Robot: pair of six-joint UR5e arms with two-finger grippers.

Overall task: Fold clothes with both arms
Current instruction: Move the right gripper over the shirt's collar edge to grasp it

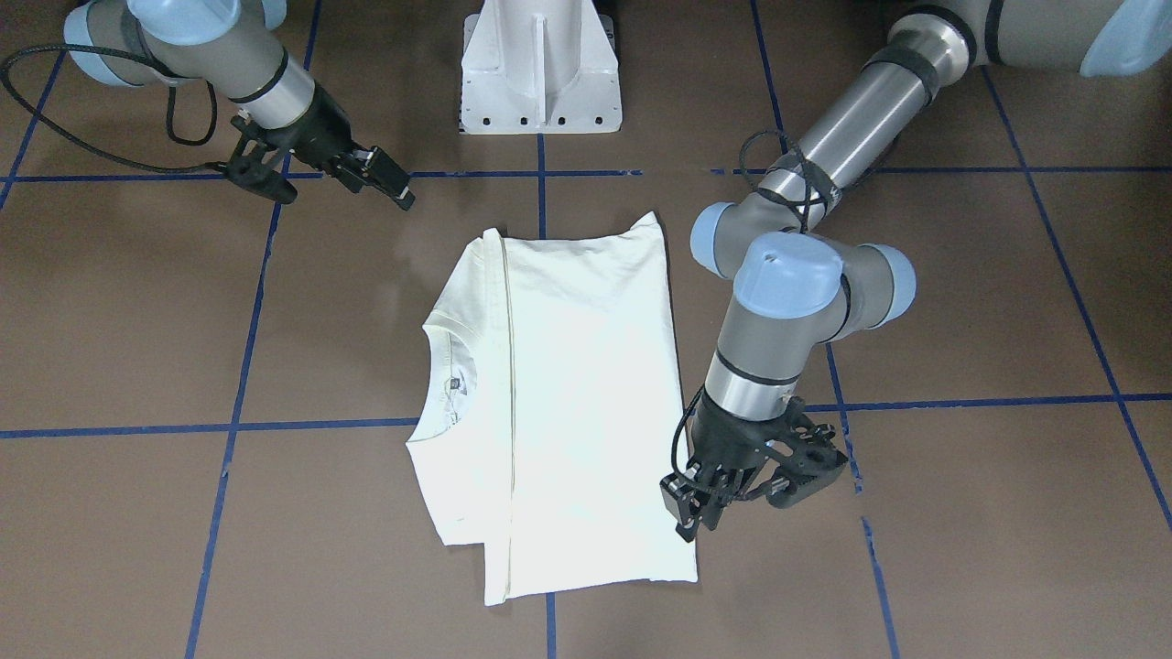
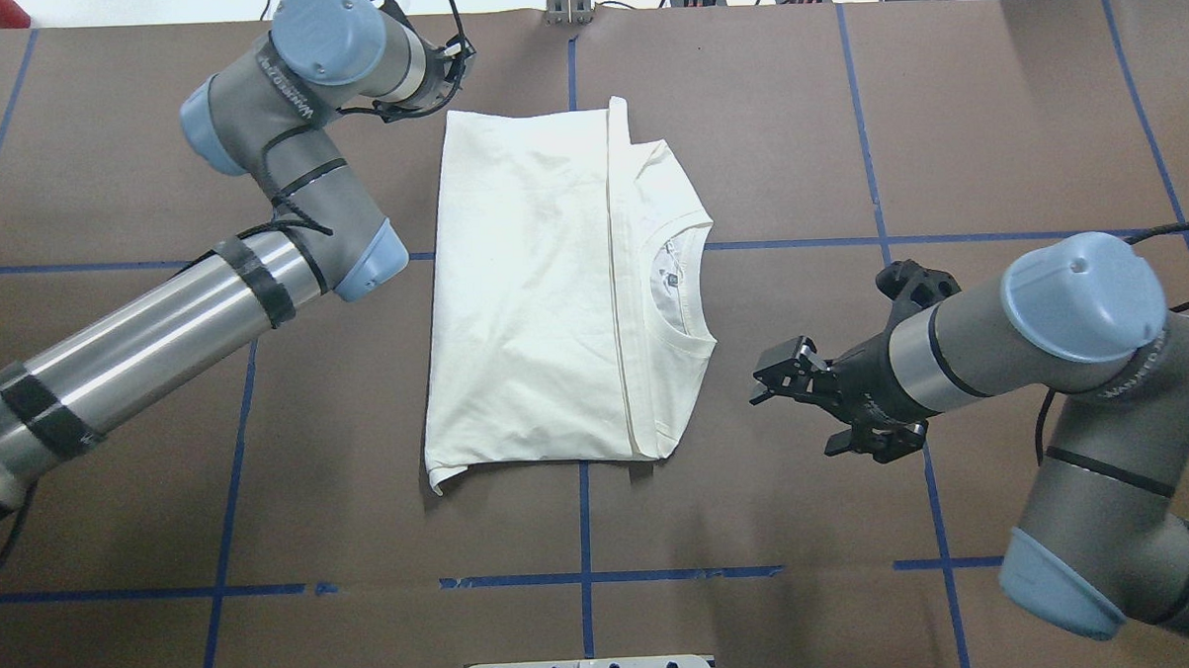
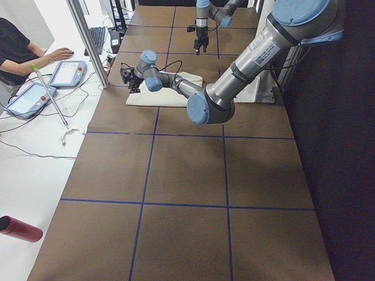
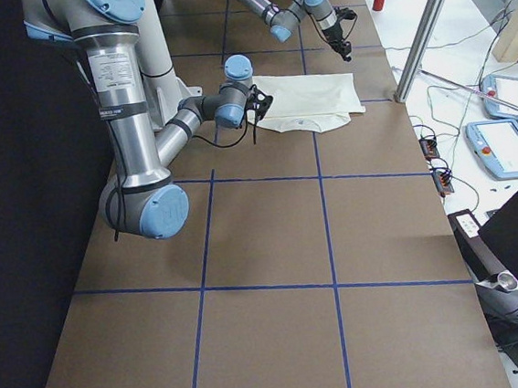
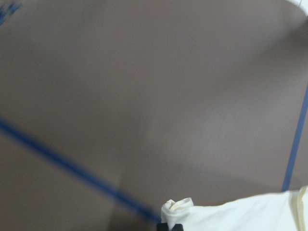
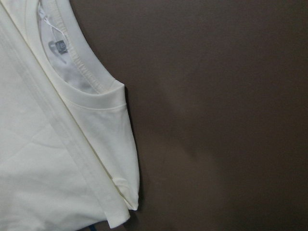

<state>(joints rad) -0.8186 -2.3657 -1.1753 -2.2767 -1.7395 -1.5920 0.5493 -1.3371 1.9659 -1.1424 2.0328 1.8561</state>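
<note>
Folded cream T-shirt [image 2: 544, 296] lying flat mid-table [image 2: 844, 118], collar [image 2: 699, 342] facing right gripper [image 2: 766, 377], which is hovering just beside it, fingers spread, empty. Left gripper [image 1: 689, 520] hovering above opposite edge, empty.

The left wrist view is blurring the counter [image 5: 144, 96] and cutting the T-shirt [image 5: 250, 214] off at its bottom edge. From overhead, the left arm [image 2: 337, 46] is hiding the left tool [image 1: 696, 513].

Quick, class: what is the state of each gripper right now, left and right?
Left gripper: nearly closed, holding nothing, above a corner of the T-shirt.
Right gripper: open, holding nothing, beside the collar.
</note>
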